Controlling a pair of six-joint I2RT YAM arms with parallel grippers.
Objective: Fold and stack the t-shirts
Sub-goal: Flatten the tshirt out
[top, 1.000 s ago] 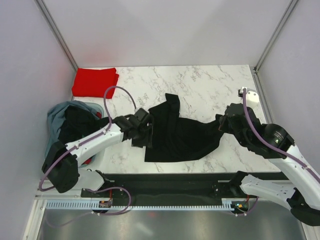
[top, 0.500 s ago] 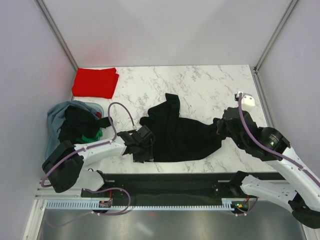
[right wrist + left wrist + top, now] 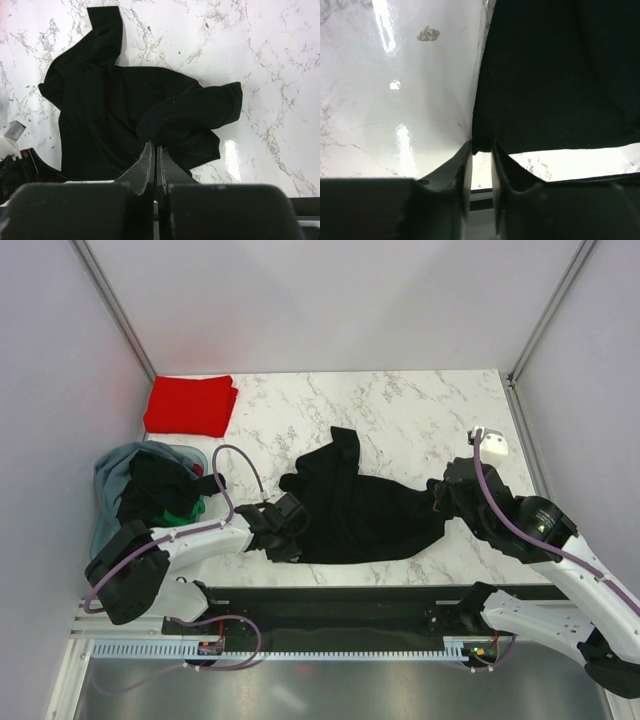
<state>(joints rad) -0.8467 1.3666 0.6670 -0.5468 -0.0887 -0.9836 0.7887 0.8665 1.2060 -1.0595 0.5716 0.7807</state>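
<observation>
While the red t-shirt (image 3: pixel 190 405) lies folded, I have the left arm's jaws closing on the rumpled black t-shirt (image 3: pixel 360 512), with more shirts (image 3: pixel 158 485) waiting in the fabric tub (image 3: pixel 106 468).

spread t-shirt (image 3: pixel 360 510): table (image 3: pixel 420 410) centre | folded t-shirt (image 3: pixel 190 405): far-left corner | tub (image 3: pixel 108 475): left edge

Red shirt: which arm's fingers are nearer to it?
Left. The left fingers are at the black shirt's left corner, toward the robot and right of the red shirt; the right fingers are at its right end, clearly farther.
</observation>
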